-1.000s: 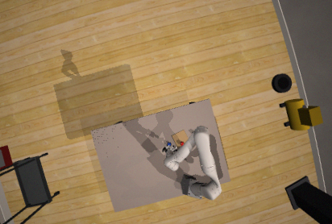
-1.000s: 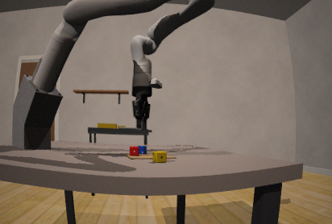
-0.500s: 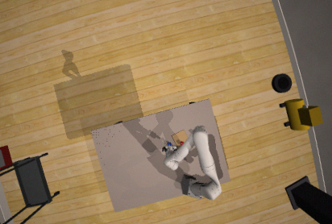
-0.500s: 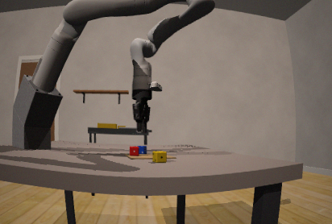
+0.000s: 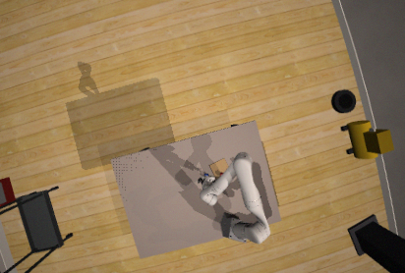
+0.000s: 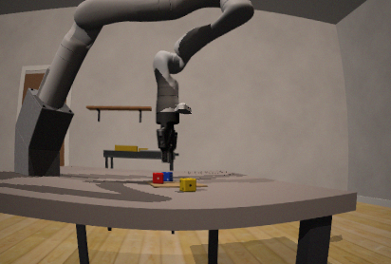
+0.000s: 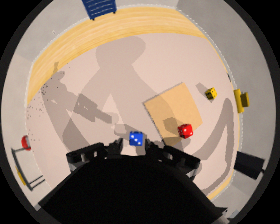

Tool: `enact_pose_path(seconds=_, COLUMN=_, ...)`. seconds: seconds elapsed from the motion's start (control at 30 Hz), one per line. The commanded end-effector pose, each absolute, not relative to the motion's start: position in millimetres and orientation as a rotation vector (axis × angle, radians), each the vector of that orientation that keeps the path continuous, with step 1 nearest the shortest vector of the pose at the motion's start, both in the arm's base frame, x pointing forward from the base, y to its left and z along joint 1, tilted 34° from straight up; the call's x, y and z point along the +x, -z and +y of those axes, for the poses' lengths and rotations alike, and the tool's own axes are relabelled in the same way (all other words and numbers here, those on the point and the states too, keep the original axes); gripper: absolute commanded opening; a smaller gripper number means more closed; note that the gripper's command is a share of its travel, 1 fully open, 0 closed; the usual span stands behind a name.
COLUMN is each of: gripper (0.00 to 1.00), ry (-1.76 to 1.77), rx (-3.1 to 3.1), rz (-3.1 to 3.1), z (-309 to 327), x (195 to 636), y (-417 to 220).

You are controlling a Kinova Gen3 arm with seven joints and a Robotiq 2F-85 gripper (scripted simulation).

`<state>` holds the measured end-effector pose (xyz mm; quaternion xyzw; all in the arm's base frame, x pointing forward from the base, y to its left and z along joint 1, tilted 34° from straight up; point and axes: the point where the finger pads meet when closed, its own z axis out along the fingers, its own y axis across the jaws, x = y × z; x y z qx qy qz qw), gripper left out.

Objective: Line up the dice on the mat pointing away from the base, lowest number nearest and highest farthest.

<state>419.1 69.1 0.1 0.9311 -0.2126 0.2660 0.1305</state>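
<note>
In the top view, the arm (image 5: 250, 190) (image 6: 163, 7) bends over the table (image 5: 167, 219) (image 6: 266, 204) (image 7: 126, 90), its base (image 5: 228, 230) (image 6: 23, 142) lying toward 5 o'clock from the gripper (image 5: 202, 181) (image 6: 166, 160) (image 7: 134, 143). The tan mat (image 5: 218, 165) (image 6: 166, 184) (image 7: 173, 105) lies between 1 and 2 o'clock of the gripper, partly hidden by the arm; a bit of the red die (image 5: 221, 174) (image 6: 158, 178) (image 7: 185, 131) shows near its 6 o'clock side, and the blue die (image 6: 167, 176) (image 7: 136, 139) peeks out just beside the gripper. In the exterior view, the gripper points down, its tips above the dice and touching none of them. The blue die is at 6 o'clock below it, the red one at 7, partly overlapping the blue in sight, and the yellow die (image 6: 188, 184) (image 7: 211, 93) between 4 and 5. In the wrist view, the fingers stand partway apart with nothing gripped; the blue die appears between them but lies below, off the mat toward 8 o'clock. The red die is at the mat's 5 o'clock edge; whether it sits wholly on is unclear. The yellow die lies on the table, off the mat toward 2 o'clock.
</note>
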Motion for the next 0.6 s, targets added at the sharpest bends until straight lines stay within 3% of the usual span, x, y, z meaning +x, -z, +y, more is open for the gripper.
enact_pose_path(seconds=0.0, gripper=0.46, ry=-0.764, rx=2.707, rz=-0.633, z=68.0, x=419.5, y=5.3)
enact_pose_path(seconds=0.57, gripper=0.46, ry=-0.766, rx=2.705, rz=-0.636, z=62.1, x=426.1, y=15.5)
